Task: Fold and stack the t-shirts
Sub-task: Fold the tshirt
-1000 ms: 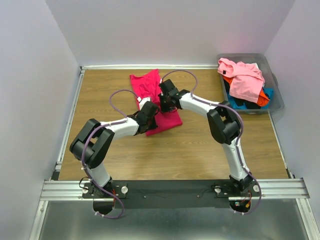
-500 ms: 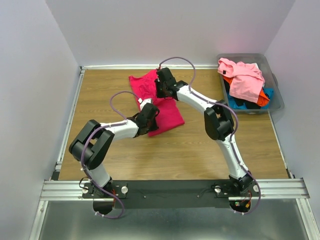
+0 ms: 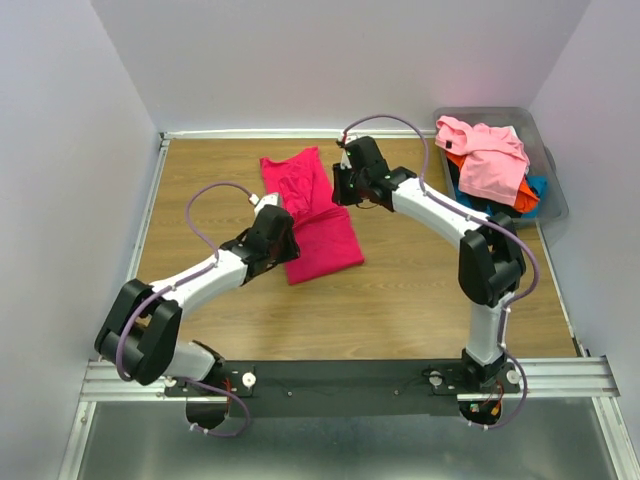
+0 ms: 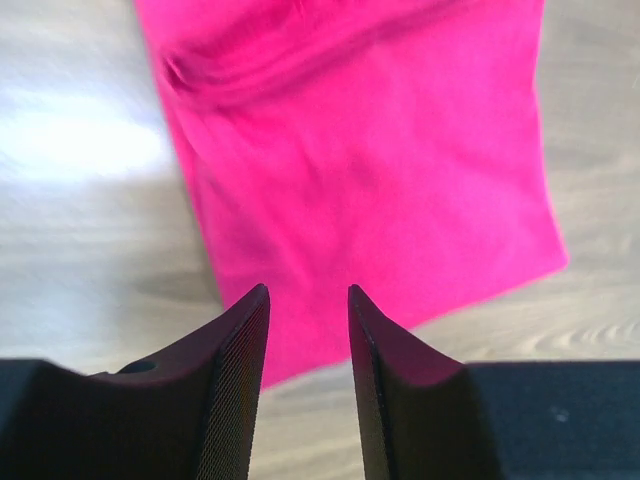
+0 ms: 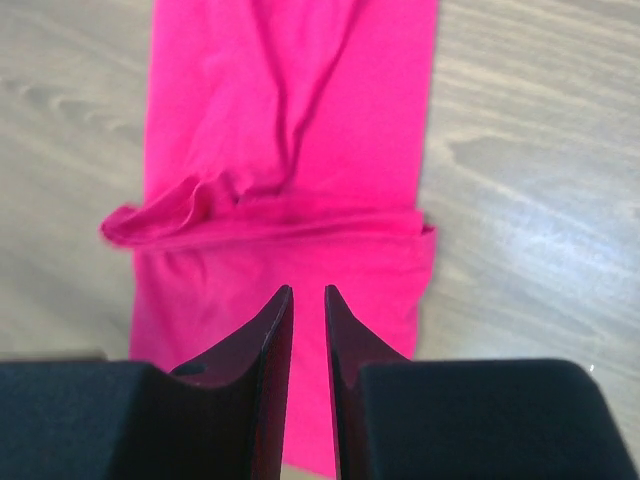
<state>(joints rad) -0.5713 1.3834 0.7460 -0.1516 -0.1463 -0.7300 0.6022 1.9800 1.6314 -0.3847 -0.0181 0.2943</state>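
A crimson-magenta t-shirt (image 3: 312, 215) lies as a long folded strip on the wooden table (image 3: 400, 290). The left gripper (image 3: 272, 228) sits at its left edge, the right gripper (image 3: 350, 185) at its right edge farther back. A grey bin (image 3: 545, 170) at the right holds a pink t-shirt (image 3: 485, 150) atop orange, blue and black ones.

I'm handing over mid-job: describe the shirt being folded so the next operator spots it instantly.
On the wooden table, look at the far middle, between the left gripper and right gripper. The crimson-magenta t-shirt lies flat there as a long folded strip. It is the only shirt outside the grey bin at the far right.
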